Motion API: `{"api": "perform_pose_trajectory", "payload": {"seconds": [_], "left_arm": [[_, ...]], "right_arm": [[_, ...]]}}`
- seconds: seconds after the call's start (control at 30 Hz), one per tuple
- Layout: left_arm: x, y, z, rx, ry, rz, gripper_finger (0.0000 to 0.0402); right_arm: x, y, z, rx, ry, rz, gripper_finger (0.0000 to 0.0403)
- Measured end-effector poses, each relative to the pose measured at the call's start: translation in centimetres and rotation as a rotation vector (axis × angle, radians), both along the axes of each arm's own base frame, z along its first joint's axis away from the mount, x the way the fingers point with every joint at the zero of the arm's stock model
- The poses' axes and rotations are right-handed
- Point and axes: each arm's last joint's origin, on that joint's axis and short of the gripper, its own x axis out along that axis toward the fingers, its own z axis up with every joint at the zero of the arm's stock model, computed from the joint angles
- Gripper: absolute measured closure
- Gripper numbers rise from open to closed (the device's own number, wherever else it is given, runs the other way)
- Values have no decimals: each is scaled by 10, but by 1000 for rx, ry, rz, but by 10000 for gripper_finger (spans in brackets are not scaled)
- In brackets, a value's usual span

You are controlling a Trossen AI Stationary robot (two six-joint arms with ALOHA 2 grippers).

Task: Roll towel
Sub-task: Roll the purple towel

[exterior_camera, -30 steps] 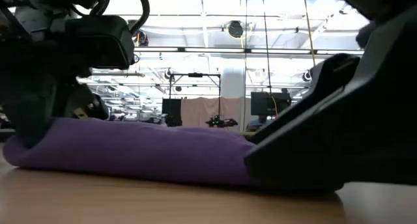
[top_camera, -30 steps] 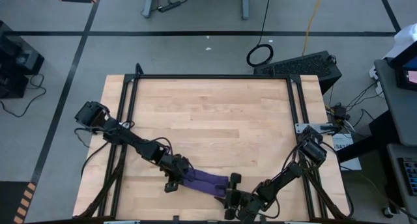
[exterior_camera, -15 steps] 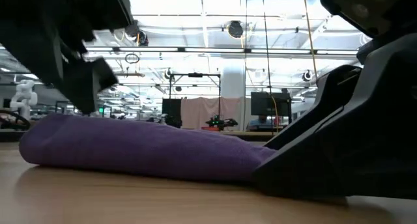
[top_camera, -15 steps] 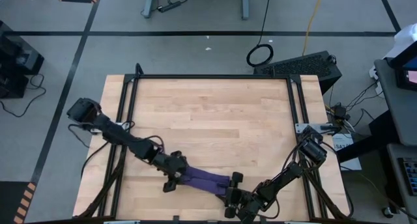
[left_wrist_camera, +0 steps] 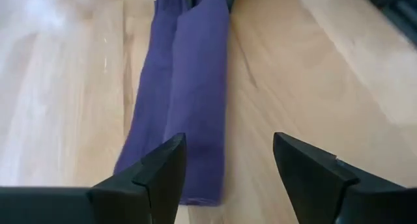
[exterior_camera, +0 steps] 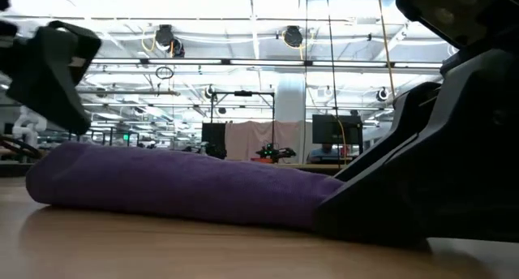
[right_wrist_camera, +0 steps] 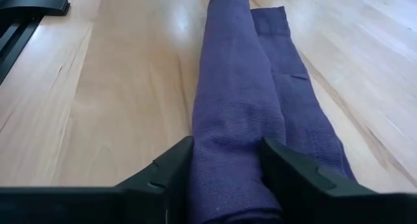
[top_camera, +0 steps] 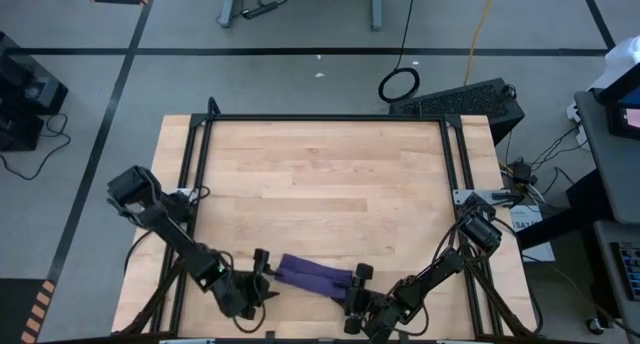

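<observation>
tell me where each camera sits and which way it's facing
High view: above the table, looking straight down; both arms show, the left gripper open beside the towel.
Low view: at tabletop height, looking level across the towel into the room; dark arm parts at both sides.
Left wrist view: behind the open left gripper, facing along the towel.
Right wrist view: behind the right gripper, whose fingers flank the towel.
All four views share the towel.

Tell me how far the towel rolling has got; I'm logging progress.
Mostly done: the towel lies in a long purple roll near the table's front edge. In hand: the right gripper has its jaws around one end. The left gripper sits open, off the other end. Left: a flap beside the roll looks unwound, and the right gripper must let go.
</observation>
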Motion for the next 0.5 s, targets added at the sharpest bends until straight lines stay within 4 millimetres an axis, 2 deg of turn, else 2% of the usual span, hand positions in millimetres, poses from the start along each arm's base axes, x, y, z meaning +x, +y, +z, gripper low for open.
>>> {"api": "perform_pose_trajectory", "payload": {"seconds": [0.3,0.5], "left_arm": [[-1,-4,-28,159,0,12,167],[5,2,-36,195,2,54,167]], "right_arm": [[0,0,0,8,-1,1,245],[0,1,0,18,16,27,245]]}}
